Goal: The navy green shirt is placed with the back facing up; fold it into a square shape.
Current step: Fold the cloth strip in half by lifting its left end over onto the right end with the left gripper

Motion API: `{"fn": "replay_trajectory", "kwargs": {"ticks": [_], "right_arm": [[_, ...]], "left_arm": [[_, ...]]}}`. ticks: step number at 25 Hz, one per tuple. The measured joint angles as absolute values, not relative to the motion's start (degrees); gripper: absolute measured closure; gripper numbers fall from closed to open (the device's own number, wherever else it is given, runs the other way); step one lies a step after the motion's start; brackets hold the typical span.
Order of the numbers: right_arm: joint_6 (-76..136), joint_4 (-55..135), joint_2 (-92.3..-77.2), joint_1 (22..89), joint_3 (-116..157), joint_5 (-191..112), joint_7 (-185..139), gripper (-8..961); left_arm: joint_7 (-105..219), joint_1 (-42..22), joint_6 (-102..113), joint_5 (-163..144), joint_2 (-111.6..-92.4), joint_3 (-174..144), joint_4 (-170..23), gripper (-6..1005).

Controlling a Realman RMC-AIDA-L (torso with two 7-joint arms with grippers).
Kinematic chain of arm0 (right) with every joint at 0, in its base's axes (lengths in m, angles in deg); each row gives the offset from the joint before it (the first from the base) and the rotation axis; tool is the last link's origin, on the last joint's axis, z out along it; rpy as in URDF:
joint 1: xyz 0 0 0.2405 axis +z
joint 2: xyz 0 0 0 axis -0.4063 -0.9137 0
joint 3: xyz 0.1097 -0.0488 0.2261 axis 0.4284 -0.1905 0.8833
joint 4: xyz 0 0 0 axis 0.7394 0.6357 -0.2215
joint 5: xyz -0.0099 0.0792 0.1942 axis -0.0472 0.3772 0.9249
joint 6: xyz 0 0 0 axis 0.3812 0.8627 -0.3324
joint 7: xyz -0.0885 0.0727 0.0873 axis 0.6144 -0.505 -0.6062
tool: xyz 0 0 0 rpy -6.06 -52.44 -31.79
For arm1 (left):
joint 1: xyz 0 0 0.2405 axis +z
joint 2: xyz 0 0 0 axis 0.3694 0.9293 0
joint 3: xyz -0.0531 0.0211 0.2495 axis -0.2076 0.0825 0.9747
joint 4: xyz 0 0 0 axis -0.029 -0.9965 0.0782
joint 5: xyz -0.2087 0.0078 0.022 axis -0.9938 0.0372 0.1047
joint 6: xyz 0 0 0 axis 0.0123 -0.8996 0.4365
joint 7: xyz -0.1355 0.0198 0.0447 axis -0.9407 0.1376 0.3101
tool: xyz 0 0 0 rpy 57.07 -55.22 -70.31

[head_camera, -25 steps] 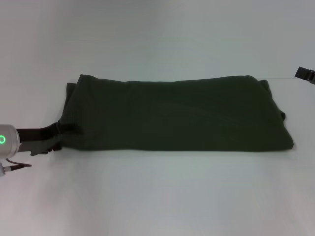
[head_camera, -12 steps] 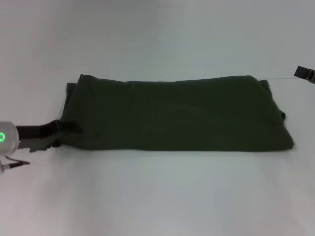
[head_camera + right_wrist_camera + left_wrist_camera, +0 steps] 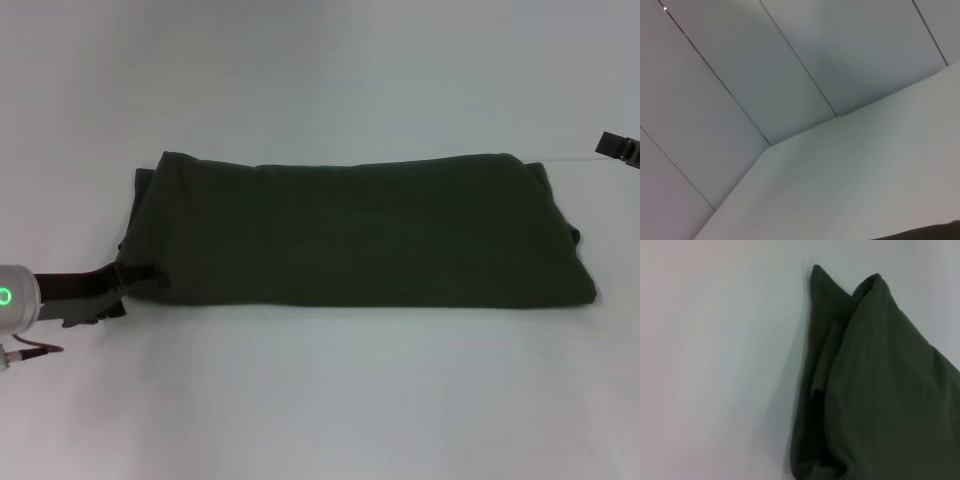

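Observation:
The navy green shirt (image 3: 360,235) lies on the white table (image 3: 320,400), plain side up, folded into a long flat band running left to right. My left gripper (image 3: 128,288) is at the shirt's near-left corner, low on the table. It is open, with one finger (image 3: 135,271) touching the shirt's edge and the other nearer me. The left wrist view shows that end of the shirt (image 3: 880,390) with its layered folds, and no fingers. My right gripper (image 3: 620,148) is parked at the far right edge, away from the shirt.
The white table extends on all sides of the shirt. The right wrist view shows grey wall panels (image 3: 740,75) and the table's surface (image 3: 850,180).
My left gripper has shifted a little toward me, and its upper finger is still over the shirt's corner. The shirt and right arm have not moved.

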State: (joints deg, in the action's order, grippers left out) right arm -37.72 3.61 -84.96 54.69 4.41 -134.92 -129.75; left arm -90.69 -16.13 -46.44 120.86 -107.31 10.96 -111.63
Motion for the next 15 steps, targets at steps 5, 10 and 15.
{"fn": "replay_trajectory", "kwargs": {"ticks": [5, 10, 15], "right_arm": [[-37.65, 3.58, -84.97, 54.73, 4.46, -134.92, -129.75, 42], [-37.64, 3.54, -84.96, 54.69, 4.47, -134.92, -129.75, 41], [-37.64, 3.55, -85.02, 54.65, 4.47, -134.92, -129.75, 41]], "left_arm": [[-90.69, -16.53, -45.77, 120.63, -107.4, 11.15, -111.56, 114], [-90.69, -17.17, -44.82, 120.82, -107.4, 11.23, -110.98, 114], [-90.69, -17.23, -44.48, 120.87, -107.37, 11.25, -110.87, 114]]}}
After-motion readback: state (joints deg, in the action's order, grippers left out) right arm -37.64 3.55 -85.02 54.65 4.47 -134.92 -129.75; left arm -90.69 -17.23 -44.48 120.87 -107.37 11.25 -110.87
